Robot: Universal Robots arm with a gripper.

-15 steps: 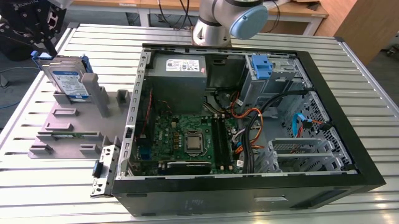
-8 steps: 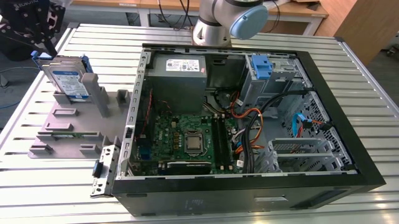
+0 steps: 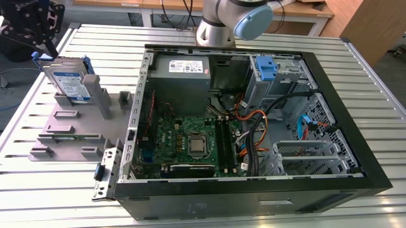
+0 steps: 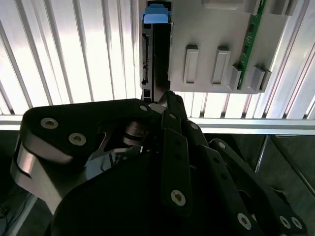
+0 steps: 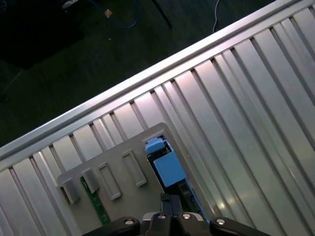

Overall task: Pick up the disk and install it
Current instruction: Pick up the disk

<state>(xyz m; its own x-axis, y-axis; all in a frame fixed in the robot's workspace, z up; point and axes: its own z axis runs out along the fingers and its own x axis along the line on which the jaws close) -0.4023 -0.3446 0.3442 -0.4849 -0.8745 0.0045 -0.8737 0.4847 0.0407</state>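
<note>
Ribbed aluminium makes up the counter (image 3: 51, 199), and the open computer case (image 3: 222, 206) lies on it well away from the hand (image 5: 170, 201). That gap is my first worry. The disk (image 3: 68, 81) has a long way to travel, and a weak hold could drop it onto bare metal slats.

Directly under the hand sits the grey holder (image 3: 82, 126). If it is not fastened down and the disk binds in its slot, I reckon the whole holder could lift or skid along with it.

The disk stands on edge in that holder, right at the hand's tip, with its blue tab (image 4: 156, 12) at the end farthest from the hand. From here I cannot tell whether the hand is clenched on the disk or merely poised at its edge. A hold that near one end looks likely to let the disk swing or twist on the way out.

Far from the hand, inside the case, there is a grey power box (image 3: 180, 71). Black and orange cables (image 3: 254, 123) loop across the floor of the case in front of the bays, and I think they could snag an incoming disk. An empty blue bracket (image 3: 266, 69) sits beyond them.

Back near the hand, a thin green memory stick (image 4: 251, 44) stands in the holder beside the disk, where a careless sweep could clip it.
</note>
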